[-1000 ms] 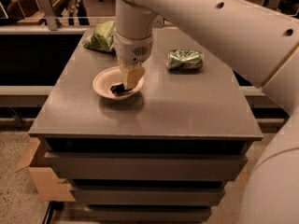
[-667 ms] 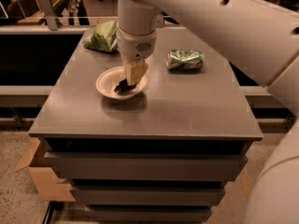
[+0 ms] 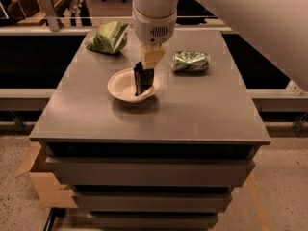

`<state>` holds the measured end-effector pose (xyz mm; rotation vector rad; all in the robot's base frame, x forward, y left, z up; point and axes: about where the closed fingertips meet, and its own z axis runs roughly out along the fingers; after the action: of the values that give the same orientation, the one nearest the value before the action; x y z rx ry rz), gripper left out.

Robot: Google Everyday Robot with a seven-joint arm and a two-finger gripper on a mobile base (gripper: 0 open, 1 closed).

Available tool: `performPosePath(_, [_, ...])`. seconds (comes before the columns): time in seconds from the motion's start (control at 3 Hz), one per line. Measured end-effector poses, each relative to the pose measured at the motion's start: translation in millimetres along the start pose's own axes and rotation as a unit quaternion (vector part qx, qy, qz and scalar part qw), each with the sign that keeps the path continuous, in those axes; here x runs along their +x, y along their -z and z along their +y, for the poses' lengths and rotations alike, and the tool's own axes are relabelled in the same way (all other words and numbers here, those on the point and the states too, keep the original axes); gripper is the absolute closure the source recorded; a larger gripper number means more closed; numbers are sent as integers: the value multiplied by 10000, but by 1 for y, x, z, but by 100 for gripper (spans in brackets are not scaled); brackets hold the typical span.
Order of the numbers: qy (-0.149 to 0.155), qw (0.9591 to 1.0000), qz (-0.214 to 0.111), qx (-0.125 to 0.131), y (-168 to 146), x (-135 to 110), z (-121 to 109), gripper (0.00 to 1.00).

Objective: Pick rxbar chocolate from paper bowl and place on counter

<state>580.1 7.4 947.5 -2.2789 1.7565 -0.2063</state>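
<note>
The rxbar chocolate (image 3: 143, 79) is a dark wrapped bar hanging upright from my gripper (image 3: 150, 60), its lower end just over the paper bowl (image 3: 120, 86). The gripper's pale fingers are shut on the bar's top edge, right above the bowl's right side. The off-white bowl sits on the grey counter (image 3: 192, 109), left of centre. Nothing else shows in the bowl.
A green chip bag (image 3: 108, 37) lies at the counter's back left. A crushed green can (image 3: 191, 61) lies to the right of the bowl. My white arm (image 3: 250, 13) reaches in from the upper right. A cardboard box (image 3: 41, 186) stands on the floor at the left.
The gripper has risen from the bowl with the bar in it; the bar now hangs upright instead of lying in the bowl.
</note>
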Motion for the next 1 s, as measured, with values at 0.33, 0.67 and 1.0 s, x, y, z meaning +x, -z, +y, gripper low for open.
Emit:
performPosePath(0.33, [-314,9987,145,375,23,15,-6,100])
performPosePath(0.67, [-638,9952,263,688,42,33,-10,100])
performPosePath(1.0, [-957,9912,397,830,48,54,-11,100])
